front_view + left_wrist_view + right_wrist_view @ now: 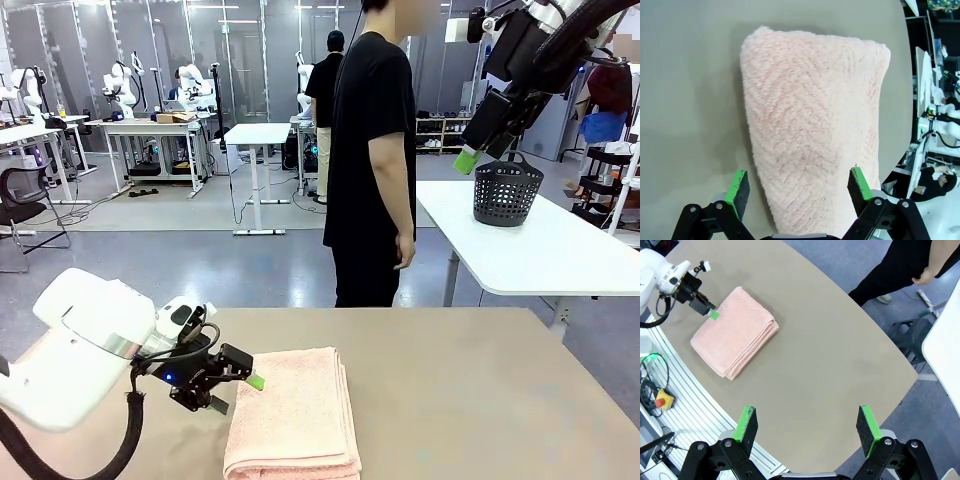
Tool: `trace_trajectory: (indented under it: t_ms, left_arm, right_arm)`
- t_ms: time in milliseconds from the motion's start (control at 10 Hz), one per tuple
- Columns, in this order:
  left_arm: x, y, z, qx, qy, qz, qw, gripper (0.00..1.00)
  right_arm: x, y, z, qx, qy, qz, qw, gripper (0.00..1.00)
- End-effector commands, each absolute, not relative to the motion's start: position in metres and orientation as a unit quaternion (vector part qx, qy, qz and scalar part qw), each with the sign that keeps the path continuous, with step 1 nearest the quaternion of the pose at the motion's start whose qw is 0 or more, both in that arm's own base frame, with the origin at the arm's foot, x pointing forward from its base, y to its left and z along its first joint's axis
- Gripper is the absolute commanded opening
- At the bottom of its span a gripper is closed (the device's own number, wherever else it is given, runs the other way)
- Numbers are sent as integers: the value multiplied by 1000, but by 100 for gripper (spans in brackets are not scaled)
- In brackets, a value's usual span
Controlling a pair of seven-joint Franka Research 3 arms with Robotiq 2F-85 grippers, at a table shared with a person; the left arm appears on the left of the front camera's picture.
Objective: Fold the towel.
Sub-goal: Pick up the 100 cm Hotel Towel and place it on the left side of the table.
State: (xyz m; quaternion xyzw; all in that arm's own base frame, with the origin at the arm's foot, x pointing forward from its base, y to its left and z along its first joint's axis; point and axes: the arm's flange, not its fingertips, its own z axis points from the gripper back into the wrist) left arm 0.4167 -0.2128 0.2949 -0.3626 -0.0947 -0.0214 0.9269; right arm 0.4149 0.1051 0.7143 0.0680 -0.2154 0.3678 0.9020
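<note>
Towel's (293, 415) near edge cut off

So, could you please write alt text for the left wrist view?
A folded salmon-pink towel lies on a tan table, stretching away from the camera. The left gripper hangs open above its near end, with one green-padded finger on each side.

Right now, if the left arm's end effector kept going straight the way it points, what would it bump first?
Most likely the towel: the open left end effector points along it, one pad over its edge. Height above it is unclear.
</note>
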Motion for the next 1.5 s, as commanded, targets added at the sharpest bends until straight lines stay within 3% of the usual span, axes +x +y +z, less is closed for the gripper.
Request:
trace_trajectory:
  t_ms: [0,1200,1300,1400]
  left_arm:
    - [413,-205,302,-352,-86,-4,932,100]
    - [425,-236,264,-437,-61,10,898,100]
    - [425,-236,263,-439,-62,6,896,54]
    - [425,-235,262,-441,-63,8,895,40]
  right_arm:
    - [414,104,714,67,-214,367,903,100]
    - [414,104,714,67,-214,367,903,100]
    - [414,104,714,67,-214,367,903,100]
    - [414,104,714,67,-214,367,903,100]
